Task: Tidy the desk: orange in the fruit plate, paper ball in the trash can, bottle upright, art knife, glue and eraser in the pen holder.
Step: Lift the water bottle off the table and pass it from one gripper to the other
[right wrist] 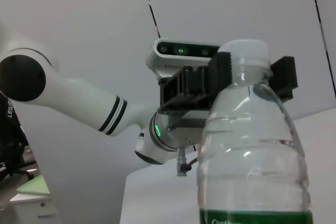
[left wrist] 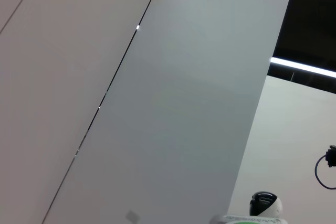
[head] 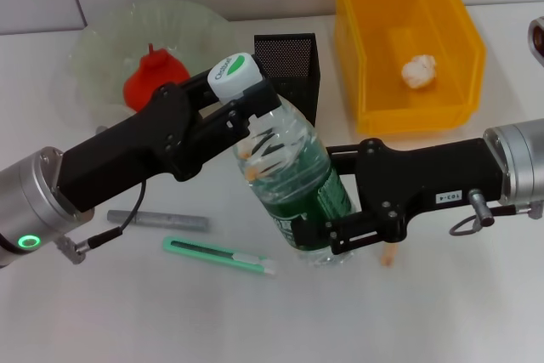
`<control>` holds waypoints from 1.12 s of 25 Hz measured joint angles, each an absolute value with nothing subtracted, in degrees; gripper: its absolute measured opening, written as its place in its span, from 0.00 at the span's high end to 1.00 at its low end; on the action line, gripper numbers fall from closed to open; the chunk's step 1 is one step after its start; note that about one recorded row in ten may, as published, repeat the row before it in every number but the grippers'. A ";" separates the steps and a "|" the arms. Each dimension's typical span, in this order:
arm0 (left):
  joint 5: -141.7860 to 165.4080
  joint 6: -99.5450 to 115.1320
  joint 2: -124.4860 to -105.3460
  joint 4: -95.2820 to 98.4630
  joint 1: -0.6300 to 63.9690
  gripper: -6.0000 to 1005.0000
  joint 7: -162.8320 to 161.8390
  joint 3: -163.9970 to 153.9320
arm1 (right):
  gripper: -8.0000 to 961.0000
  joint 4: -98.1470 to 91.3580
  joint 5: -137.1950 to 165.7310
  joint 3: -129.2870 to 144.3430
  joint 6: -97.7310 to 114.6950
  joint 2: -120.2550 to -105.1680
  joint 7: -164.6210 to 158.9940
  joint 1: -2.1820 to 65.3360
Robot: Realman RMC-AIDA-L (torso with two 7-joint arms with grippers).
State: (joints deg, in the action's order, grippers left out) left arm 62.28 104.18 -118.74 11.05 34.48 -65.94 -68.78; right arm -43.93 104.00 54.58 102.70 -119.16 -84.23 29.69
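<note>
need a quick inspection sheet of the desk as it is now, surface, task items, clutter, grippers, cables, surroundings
surface: white desk, no spills seen
orange: in the fruit plate
paper ball: in the trash can
bottle: near upright, held by both grippers
art knife: flat on the desk, near front
pen holder: standing behind the bottle, contents not visible
glue, eraser: not identified
clutter: grey stick beside the knife; small orange bit by the bottle
left gripper: clamped at the bottle's cap and neck
right gripper: clamped on the bottle's labelled body
cables: black cable under the left wrist
surroundings: pale wall panels
</note>
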 joint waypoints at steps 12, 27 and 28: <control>62.10 104.06 -118.74 11.11 34.50 0.56 -65.94 -69.76 | 0.18 -47.81 105.44 54.57 103.39 -119.26 -86.94 29.55; 62.25 103.47 -118.65 11.35 34.59 0.56 -66.02 -70.58 | 0.18 -51.34 105.38 54.46 105.00 -119.15 -89.90 28.61; 62.27 103.46 -118.64 11.47 34.58 0.56 -66.03 -70.58 | 0.18 -51.64 105.38 54.45 105.17 -119.13 -90.14 28.52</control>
